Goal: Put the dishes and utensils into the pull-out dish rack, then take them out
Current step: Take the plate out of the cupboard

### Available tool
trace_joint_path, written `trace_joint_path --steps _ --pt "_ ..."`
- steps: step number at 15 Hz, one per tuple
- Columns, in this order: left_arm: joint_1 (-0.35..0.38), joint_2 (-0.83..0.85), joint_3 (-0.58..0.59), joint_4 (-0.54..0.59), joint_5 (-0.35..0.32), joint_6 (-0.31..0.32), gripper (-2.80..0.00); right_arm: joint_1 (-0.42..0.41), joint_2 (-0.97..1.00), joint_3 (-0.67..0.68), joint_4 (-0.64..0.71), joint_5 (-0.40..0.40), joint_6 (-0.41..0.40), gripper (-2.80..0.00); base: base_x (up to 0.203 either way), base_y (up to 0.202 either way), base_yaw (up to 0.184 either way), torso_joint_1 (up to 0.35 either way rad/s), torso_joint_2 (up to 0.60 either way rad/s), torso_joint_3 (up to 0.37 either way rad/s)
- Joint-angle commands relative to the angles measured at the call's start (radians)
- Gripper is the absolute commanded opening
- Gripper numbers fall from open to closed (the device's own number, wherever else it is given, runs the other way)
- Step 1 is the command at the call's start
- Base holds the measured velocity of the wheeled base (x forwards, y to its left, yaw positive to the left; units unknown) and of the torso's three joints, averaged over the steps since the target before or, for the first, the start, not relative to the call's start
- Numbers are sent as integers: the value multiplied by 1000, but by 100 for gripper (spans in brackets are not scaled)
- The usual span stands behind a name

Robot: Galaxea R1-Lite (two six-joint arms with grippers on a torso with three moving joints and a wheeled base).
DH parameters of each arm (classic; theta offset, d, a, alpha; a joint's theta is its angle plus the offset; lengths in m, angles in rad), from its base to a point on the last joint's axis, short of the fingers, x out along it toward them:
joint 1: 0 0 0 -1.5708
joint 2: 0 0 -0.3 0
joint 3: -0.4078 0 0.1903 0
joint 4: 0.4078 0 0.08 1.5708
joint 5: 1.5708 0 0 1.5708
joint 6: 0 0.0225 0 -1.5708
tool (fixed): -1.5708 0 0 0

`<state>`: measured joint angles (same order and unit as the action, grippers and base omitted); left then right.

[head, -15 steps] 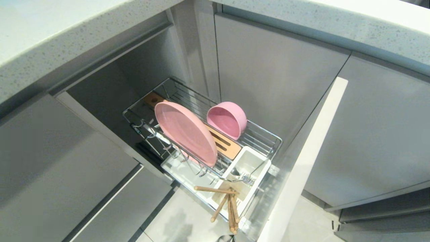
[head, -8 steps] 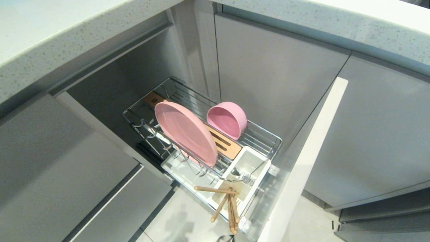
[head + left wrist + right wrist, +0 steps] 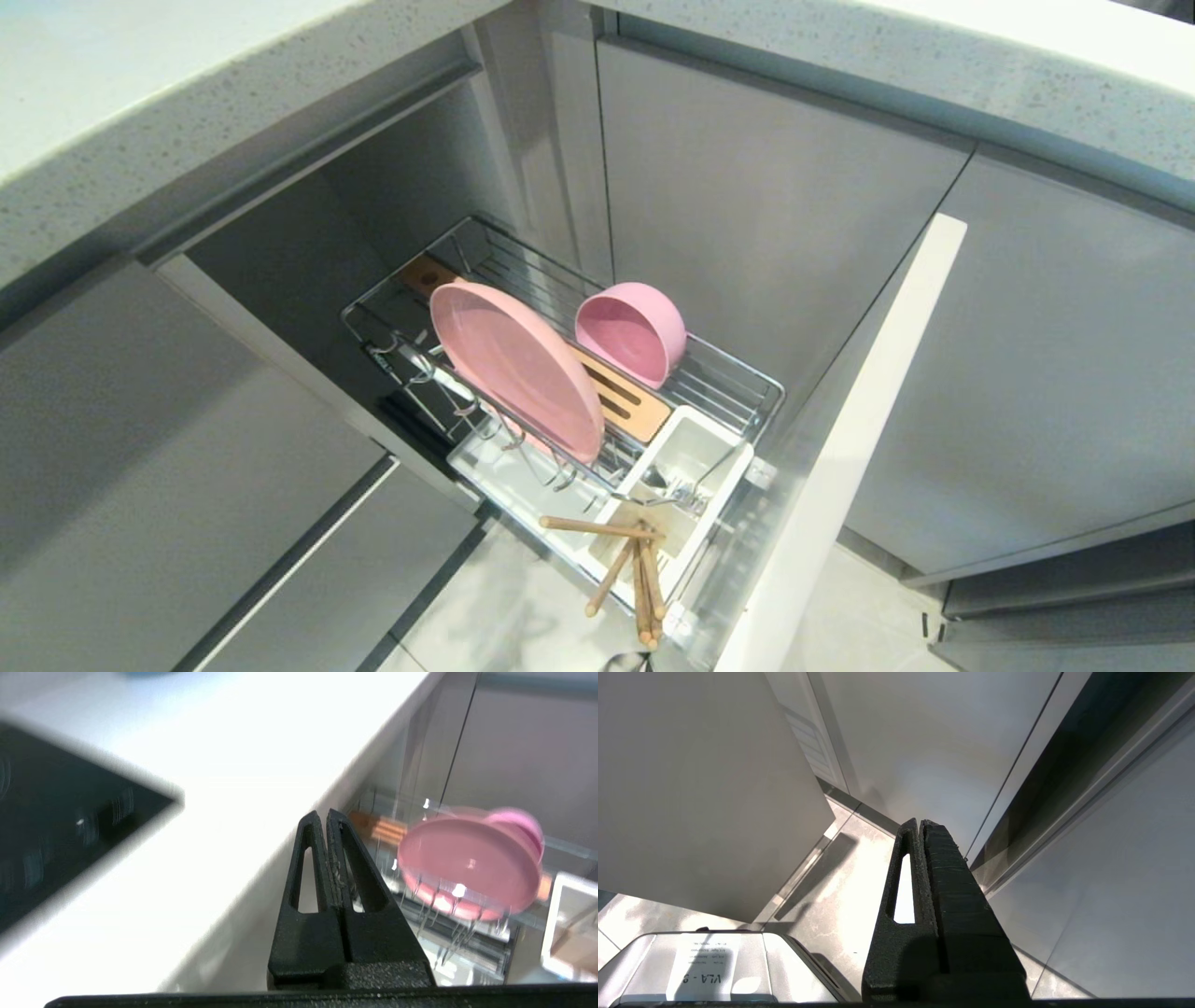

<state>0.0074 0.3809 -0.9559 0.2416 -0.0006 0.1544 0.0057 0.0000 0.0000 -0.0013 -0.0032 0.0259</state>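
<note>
The pull-out dish rack (image 3: 747, 383) stands drawn out of the cabinet, its pale front panel (image 3: 840, 448) nearest me. A pink plate (image 3: 513, 369) stands on edge in the prongs, and a pink bowl (image 3: 630, 331) lies on its side behind it. Wooden chopsticks (image 3: 630, 569) and a silver fork-like utensil (image 3: 677, 490) sit in the white utensil box (image 3: 695, 448). Neither arm shows in the head view. My left gripper (image 3: 325, 814) is shut and empty beside the countertop edge, with the plate (image 3: 467, 863) and bowl (image 3: 523, 826) some way beyond it. My right gripper (image 3: 920, 822) is shut and empty, parked over the floor.
A speckled white countertop (image 3: 187, 93) overhangs the rack, with a dark cooktop (image 3: 56, 826) set in it. Grey cabinet doors (image 3: 766, 215) flank the opening. The robot's own base (image 3: 691, 970) lies under the right arm.
Nothing in the rack has moved. Only a faint shadow on the floor below the rack has shifted.
</note>
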Motion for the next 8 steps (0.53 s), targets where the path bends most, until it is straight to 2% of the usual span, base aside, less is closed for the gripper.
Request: trace_joint_path --steps 1,3,5,6,8 --pt "-1 235 -162 16 -28 0 -280 1 0 1 0 0 0 -280 0 0 0 0 0 0" --pt "-35 368 -281 15 -64 -55 -280 1 0 1 0 0 0 -280 0 0 0 0 0 0" --pt "-81 471 -336 -76 -76 -128 -280 0 0 2 0 0 0 -280 0 0 0 0 0 0" --pt "-129 505 -351 -124 -73 -158 -280 1 0 2 0 0 0 -280 0 0 0 0 0 0" --pt "-262 553 -380 -147 -40 -195 -280 0 0 1 0 0 0 -280 0 0 0 0 0 0"
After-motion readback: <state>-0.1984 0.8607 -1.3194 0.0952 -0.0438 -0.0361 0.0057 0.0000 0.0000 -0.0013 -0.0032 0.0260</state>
